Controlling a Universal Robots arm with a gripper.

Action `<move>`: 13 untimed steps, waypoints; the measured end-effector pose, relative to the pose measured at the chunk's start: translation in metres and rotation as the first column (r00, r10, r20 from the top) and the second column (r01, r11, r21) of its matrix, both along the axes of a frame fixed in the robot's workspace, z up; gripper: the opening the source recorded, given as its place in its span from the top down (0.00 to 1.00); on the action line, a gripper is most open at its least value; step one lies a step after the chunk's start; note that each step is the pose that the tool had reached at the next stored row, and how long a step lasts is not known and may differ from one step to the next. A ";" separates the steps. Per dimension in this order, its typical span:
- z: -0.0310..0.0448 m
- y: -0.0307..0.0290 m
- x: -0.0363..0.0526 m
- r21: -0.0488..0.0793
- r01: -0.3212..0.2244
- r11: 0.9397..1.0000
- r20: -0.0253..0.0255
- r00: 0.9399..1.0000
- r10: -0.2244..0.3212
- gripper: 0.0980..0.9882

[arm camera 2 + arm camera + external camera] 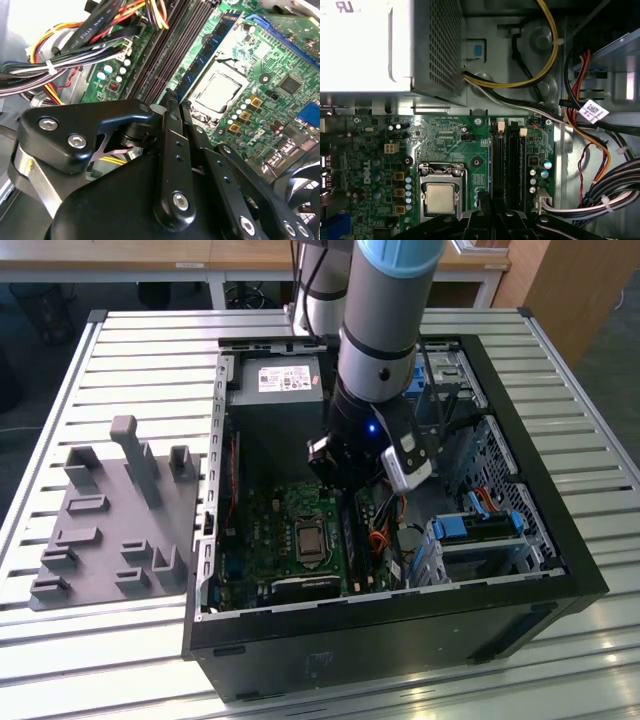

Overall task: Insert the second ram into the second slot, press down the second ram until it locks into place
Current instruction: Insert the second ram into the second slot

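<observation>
Tool [174, 100]: fingers drawn together with hardly a gap; nothing is plainly gripped between them.
Second ram [212, 50]: a blue stick standing on edge in the slot next to the processor [217, 92].
Relation: the stick's near end comes right up to the tool's tips (whether they touch, I cannot tell).
Long axis: runs straight away from the tips, along the dark slots [172, 55].
Setting: an open computer case [400, 605] on the slatted counter [140, 350].
Counts: one arm, one tool, one blue stick, one processor.
</observation>
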State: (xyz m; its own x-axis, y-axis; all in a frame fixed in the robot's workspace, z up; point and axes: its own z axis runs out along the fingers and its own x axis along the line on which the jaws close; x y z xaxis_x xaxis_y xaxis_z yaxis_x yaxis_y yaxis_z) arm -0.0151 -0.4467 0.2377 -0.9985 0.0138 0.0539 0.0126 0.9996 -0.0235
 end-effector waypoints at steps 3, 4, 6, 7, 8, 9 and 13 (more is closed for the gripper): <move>-0.0012 0.0000 0.0004 0.000 0.000 1.000 0.001 1.000 0.000 0.96; -0.0021 0.0000 0.0005 0.000 0.000 1.000 0.002 1.000 0.000 0.96; -0.0040 0.0000 0.0008 0.000 0.000 1.000 0.002 1.000 0.000 0.96; -0.0047 0.0000 0.0011 0.000 0.000 1.000 0.002 1.000 0.000 0.96; -0.0051 -0.0002 0.0012 0.000 0.000 1.000 0.002 1.000 0.000 0.96; -0.0056 -0.0005 0.0015 0.000 0.000 1.000 0.002 1.000 0.000 0.96; -0.0089 -0.0008 0.0020 0.000 0.000 1.000 0.002 1.000 0.000 0.96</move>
State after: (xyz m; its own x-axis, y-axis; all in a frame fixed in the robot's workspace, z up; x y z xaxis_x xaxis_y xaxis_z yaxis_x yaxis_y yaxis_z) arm -0.0131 -0.4475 0.2288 -0.9986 0.0137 0.0515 0.0125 0.9996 -0.0236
